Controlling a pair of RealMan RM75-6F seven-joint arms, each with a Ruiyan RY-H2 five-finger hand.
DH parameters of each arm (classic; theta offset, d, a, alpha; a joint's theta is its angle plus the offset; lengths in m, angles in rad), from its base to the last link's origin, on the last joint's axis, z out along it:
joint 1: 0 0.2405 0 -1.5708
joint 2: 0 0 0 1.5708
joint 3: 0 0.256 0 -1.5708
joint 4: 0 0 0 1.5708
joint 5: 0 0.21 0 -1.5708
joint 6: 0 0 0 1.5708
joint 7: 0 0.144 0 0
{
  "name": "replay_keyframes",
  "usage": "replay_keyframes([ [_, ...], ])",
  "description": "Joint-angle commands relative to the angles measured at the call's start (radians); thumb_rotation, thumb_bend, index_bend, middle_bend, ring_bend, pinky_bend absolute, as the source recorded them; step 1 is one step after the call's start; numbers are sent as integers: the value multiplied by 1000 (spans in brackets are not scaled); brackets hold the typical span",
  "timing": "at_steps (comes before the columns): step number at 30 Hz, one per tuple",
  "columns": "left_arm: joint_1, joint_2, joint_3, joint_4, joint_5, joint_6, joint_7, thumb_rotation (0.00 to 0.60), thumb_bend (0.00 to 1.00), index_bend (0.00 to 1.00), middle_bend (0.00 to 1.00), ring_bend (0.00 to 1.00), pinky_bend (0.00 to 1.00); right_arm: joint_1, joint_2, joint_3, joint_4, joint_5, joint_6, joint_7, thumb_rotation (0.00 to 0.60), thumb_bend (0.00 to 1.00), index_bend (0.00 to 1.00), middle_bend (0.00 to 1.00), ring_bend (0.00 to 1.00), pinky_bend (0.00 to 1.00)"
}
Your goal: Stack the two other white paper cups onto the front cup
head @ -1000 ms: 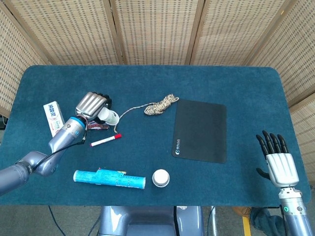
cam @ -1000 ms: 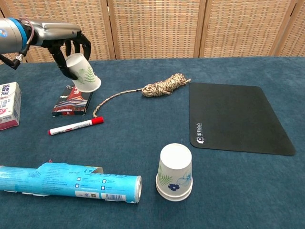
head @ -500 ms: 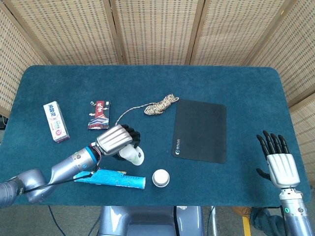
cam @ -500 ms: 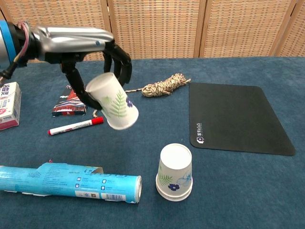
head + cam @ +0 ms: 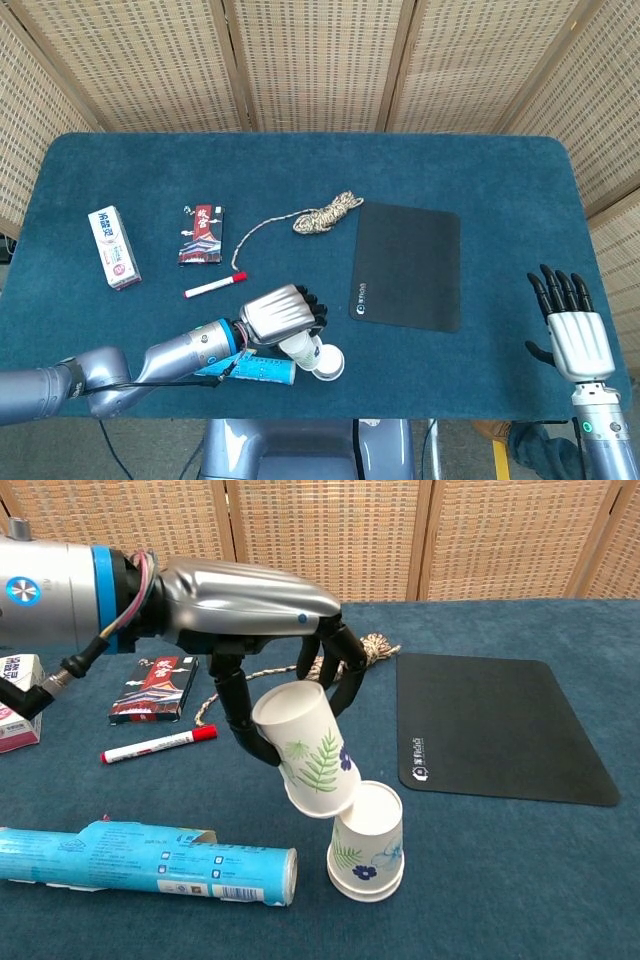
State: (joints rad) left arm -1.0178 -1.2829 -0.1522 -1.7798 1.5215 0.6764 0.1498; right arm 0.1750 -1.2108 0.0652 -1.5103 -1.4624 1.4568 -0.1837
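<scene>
Paper cup (image 5: 306,350), head view: held by the left robot hand (image 5: 283,314), tilted, its rim at the front cup (image 5: 328,362) near the worktop's (image 5: 480,180) front edge. The right robot hand (image 5: 571,333) hangs at the worktop's right edge, fingers spread, holding nothing.

Chest view: the left robot hand (image 5: 262,600) has its dark fingers (image 5: 238,708) wrapped around the paper cup (image 5: 306,748), mouth down and tilted. Its rim touches the base of the upside-down front cup (image 5: 367,841). A blue tube (image 5: 140,857) lies left of the front cup; a red marker (image 5: 158,744) lies behind it.
</scene>
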Motion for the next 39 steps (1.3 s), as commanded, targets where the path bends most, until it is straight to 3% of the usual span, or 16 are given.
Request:
replay_keyframes([
  [1,-21,-24,-10,-14,-39,-14,62,600,14,521,388,373,393,-1,1,2,-1,1,-1,2,600,0,0,0,0,0],
  [14,-74,-133,2,14,-134,-17,253,600,1,497,364,352,376,-9,12,14,-5,8,-1,14,600,0,0,0,0,0],
  [16,-80,-138,14,14,-148,-21,289,600,0,430,288,256,320,-10,13,13,-5,7,-5,14,600,0,0,0,0,0],
  [17,-82,-138,20,13,-156,-23,307,600,0,350,207,168,267,-9,12,13,-6,7,-6,13,600,0,0,0,0,0],
  [20,-83,-143,28,3,-169,-6,347,600,0,159,41,25,149,-9,12,12,-6,4,-9,10,600,0,0,0,0,0],
  [22,-80,-143,31,-2,-168,9,363,600,0,69,1,0,80,-10,11,12,-8,3,-10,9,600,0,0,0,0,0],
  [26,-54,-115,31,-32,-145,80,376,600,0,0,0,0,2,-13,12,11,-12,-2,-7,6,600,0,0,0,0,0],
  [33,41,-21,46,-84,-155,213,355,600,0,0,0,0,0,-16,15,9,-18,-15,-1,8,600,0,0,0,0,0],
  [39,245,60,83,-88,-222,474,311,600,0,0,0,0,0,-21,18,5,-22,-27,6,16,600,0,0,0,0,0],
])
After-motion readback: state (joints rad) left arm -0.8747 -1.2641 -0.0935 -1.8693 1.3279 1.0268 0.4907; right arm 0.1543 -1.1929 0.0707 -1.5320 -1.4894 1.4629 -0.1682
